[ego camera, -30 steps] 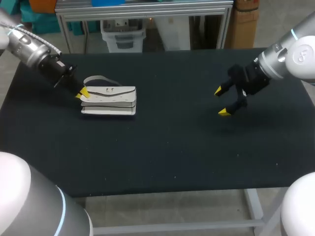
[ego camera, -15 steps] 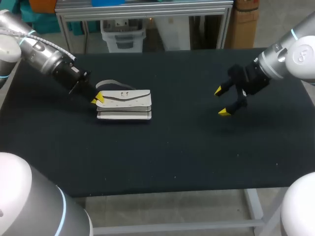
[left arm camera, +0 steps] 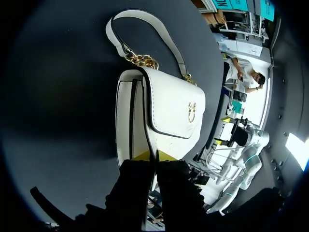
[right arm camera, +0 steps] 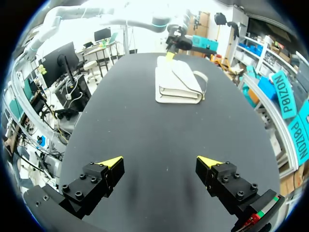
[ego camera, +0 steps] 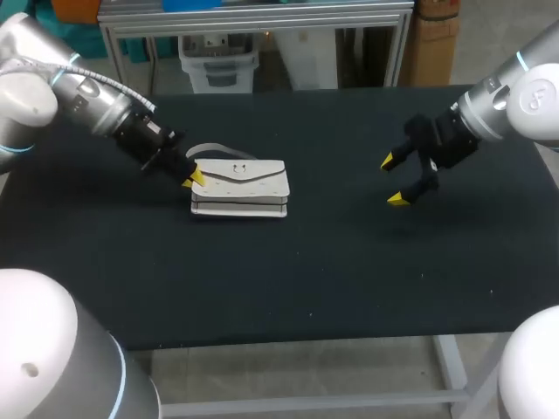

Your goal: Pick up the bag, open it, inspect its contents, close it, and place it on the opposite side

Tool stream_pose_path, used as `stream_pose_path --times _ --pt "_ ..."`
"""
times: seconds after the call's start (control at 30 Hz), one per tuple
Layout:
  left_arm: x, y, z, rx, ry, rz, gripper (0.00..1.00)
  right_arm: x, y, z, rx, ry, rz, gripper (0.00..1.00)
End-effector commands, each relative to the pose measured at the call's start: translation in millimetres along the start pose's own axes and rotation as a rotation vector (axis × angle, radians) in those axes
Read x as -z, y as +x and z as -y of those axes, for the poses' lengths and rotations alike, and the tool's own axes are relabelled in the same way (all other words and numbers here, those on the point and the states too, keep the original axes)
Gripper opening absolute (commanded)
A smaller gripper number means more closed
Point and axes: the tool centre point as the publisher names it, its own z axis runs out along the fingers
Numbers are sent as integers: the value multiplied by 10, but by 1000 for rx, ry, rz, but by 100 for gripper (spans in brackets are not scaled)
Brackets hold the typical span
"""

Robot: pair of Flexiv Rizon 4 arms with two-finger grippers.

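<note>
While the white bag (ego camera: pixel 240 188) lies flat on the table (ego camera: pixel 306 279), left of its middle, your left gripper (ego camera: pixel 193 178) pinches the bag's end with narrow jaws. Your right gripper (ego camera: pixel 395 181) hangs well apart over the table's right side, jaws spread wide and empty.

Counts were: 1 white bag (ego camera: pixel 240 186), carrying 1 strap (left arm camera: pixel 145 36) and 1 gold clasp (left arm camera: pixel 191 112). 1 table (ego camera: pixel 332 262). 2 grippers: left gripper (ego camera: pixel 189 177), right gripper (ego camera: pixel 395 180). Each had 2 yellow fingertips (right arm camera: pixel 112 162), 4 total.
</note>
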Motion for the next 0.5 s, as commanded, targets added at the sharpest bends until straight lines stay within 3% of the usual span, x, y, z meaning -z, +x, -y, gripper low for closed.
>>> stream_pose_path --times 0.03,0.23,0.5 --pt "-101 71 -61 -5 390 5 0 -2 3 5 0 -2 1 100" --pt "-266 131 -75 -32 340 13 0 -2 3 5 0 -2 1 100" --pt "-461 230 -66 -93 204 22 0 -2 3 5 0 -2 1 100"
